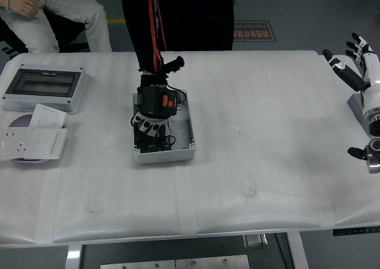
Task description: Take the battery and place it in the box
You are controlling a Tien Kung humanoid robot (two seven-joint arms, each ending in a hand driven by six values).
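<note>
grey plastic forms the open box (185, 123) near the middle of the white bench (255, 180), its long sides running away from the near edge. a person in dark clothes stands at the far side, and the person's gloved hand (153, 105), in a black and white glove with an orange and green patch on the back, reaches down into the box with its fingers pointing toward the near end. the glove covers most of the inside, so the battery cannot be made out; whether it lies under the fingers or among the dark parts in the box is not clear.

the robot's right hand (350, 58) is at the far right edge, raised above the bench's corner with its white and black fingers spread apart and nothing in them. the left arm does not show.

at the left side lies a grey enclosure (43, 88) with a dark clear lid, and just nearer is a white socket plate (32, 139) resting over a purple disc (22, 122). another person in light trousers (65, 13) sits at the top left corner.
</note>
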